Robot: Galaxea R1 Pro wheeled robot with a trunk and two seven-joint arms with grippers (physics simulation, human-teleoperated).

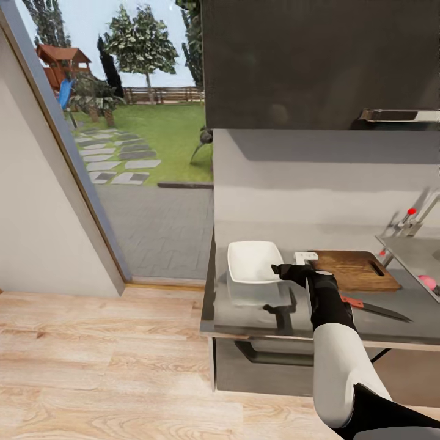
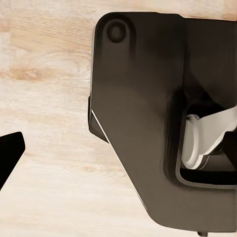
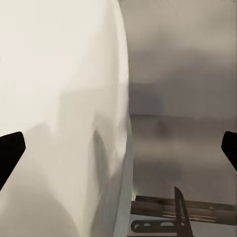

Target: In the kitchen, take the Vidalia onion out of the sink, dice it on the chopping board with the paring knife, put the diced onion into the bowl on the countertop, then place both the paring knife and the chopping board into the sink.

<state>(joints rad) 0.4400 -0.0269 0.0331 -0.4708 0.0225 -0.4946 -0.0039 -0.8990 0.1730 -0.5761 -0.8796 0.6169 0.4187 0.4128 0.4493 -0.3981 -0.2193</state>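
Black, glossy housing marks the right claw (image 1: 282,269), which hovers over the worktop (image 1: 256,315) just beside the near right corner of the bowl (image 1: 252,261). In the right wrist view both dark fingertips (image 3: 11,148) sit at opposite edges of the picture, so the claw is wide and holds nothing; the white wall of the bowl lies close in front of it. The left claw's spread cannot be told: the left wrist view shows one dark fingertip (image 2: 10,148) over the wooden floor (image 2: 49,74) and the robot's dark base (image 2: 143,123).

Outward from the right claw, the chopping board (image 1: 357,269) lies flat beside the bowl, with a small white block (image 1: 305,257) at its far-left corner. The paring knife (image 1: 374,308) rests on the worktop in front of the board, untouched. Further right, the Vidalia onion (image 1: 427,282) sits in the sink (image 1: 409,250), below the tap (image 1: 415,220).

Judged status: no step is complete. The onion is not yet retrieved, the bowl is empty, and knife and board remain outside the sink. All four stages are outstanding.
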